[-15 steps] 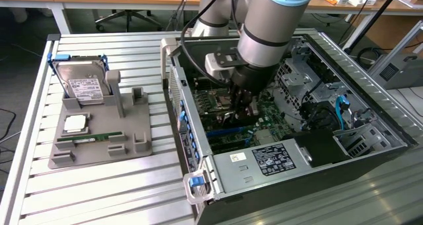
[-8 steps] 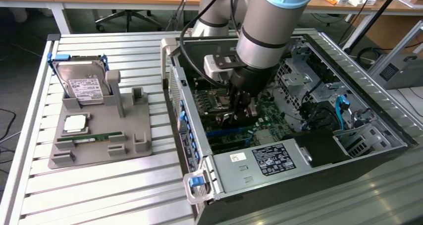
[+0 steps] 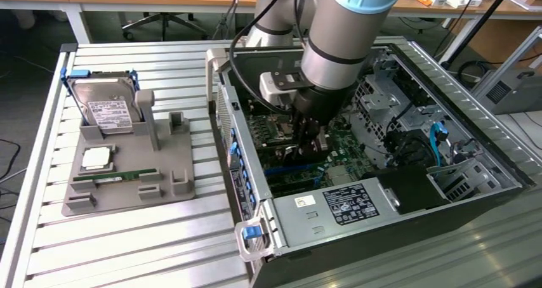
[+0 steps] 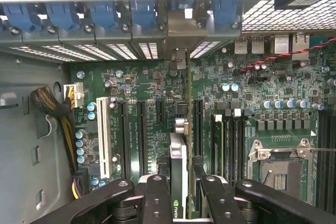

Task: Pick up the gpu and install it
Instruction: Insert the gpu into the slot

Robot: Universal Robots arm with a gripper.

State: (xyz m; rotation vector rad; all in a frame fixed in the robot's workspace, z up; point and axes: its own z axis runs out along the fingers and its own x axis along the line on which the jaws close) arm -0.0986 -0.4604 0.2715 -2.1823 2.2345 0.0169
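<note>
My gripper (image 3: 309, 143) reaches down inside the open computer case (image 3: 254, 174), just above the green motherboard (image 3: 339, 142). It is shut on the gpu (image 4: 178, 174), a thin dark card seen edge-on in the wrist view between the two black fingers (image 4: 157, 198). The card stands upright over the expansion slots (image 4: 140, 135), and its silver bracket end (image 4: 180, 59) points toward the case's rear slot openings. In the exterior view the gpu (image 3: 308, 153) shows as a dark sliver under the fingers. I cannot tell whether its edge sits in a slot.
A grey holder tray (image 3: 127, 174) at the exterior view's left carries a hard drive (image 3: 106, 107), a green memory stick (image 3: 114, 175) and a small chip. The power supply (image 3: 339, 209) sits at the case rear. Yellow and black cables (image 4: 60, 114) and the CPU socket (image 4: 278, 166) flank the slots.
</note>
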